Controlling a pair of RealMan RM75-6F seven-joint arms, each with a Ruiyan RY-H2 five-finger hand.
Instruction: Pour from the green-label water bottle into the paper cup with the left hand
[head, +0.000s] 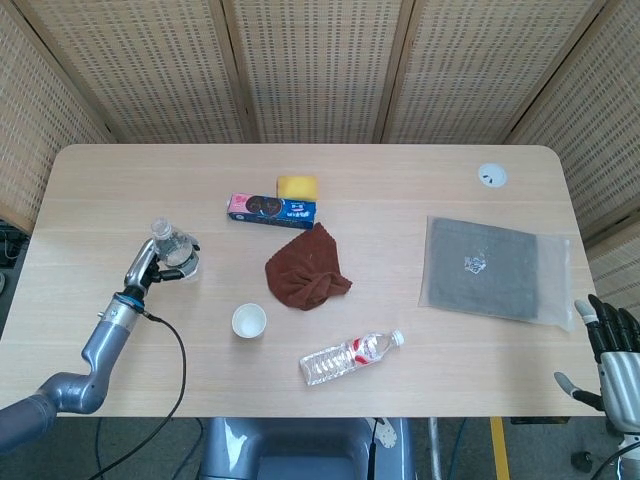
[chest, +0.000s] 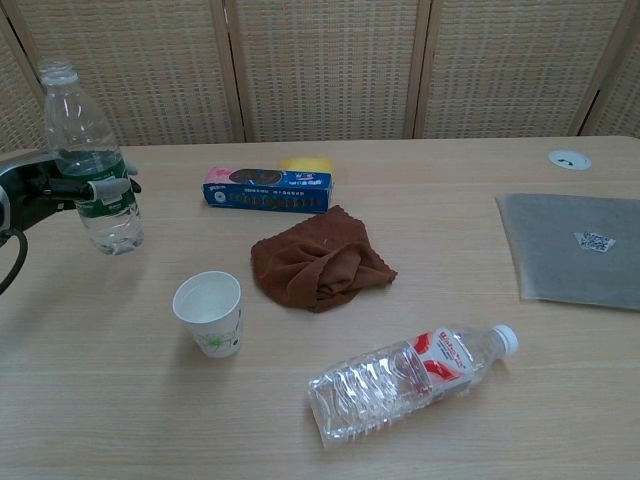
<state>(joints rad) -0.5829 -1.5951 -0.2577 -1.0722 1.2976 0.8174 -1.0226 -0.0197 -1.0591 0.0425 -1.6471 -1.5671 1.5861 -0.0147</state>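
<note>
1. Green-label water bottle (chest: 92, 160) stands upright near the table's (head: 400, 400) left edge, uncapped; my left hand (head: 150, 262) has its fingers (chest: 100, 186) wrapped around the label band.
2. Paper cup (chest: 209, 314) sits upright nearer me, to the right of that bottle and well apart from it.
3. My right hand (head: 612, 360) hangs off the table's right corner, fingers apart, holding nothing.
4. Brown cloth (chest: 320, 260) lies beyond the cup.

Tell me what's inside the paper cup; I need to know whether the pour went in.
The paper cup stands upright with its mouth open. Its inside looks pale and whitish; a water level cannot be made out. The cup wall hides the lower part in the chest view.
</note>
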